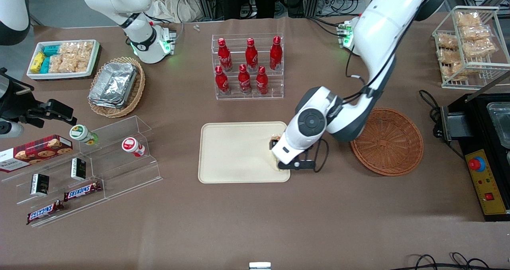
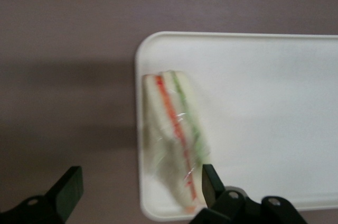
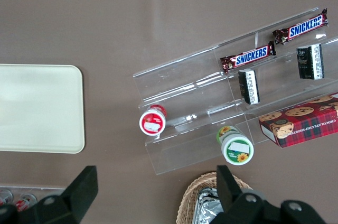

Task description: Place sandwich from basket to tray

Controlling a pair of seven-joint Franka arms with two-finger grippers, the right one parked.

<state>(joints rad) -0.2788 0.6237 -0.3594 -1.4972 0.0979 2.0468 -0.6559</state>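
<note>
The clear-wrapped sandwich (image 2: 177,134) lies on the cream tray (image 2: 264,102), at its corner, with its red and green filling layers showing. My left gripper (image 2: 140,187) is open just above it. One finger (image 2: 210,182) is close beside the sandwich and the other finger (image 2: 67,187) is well apart over the brown tablecloth. In the front view the gripper (image 1: 279,154) hangs over the edge of the tray (image 1: 235,154) that is nearest the reddish-brown basket (image 1: 388,142), and the arm hides most of the sandwich. The basket is empty.
A clear rack of red bottles (image 1: 247,66) stands farther from the front camera than the tray. A tan basket with foil trays (image 1: 115,84), a white snack bin (image 1: 61,58) and clear shelves with snacks (image 1: 87,170) lie toward the parked arm's end. A black box (image 1: 484,158) stands beside the basket.
</note>
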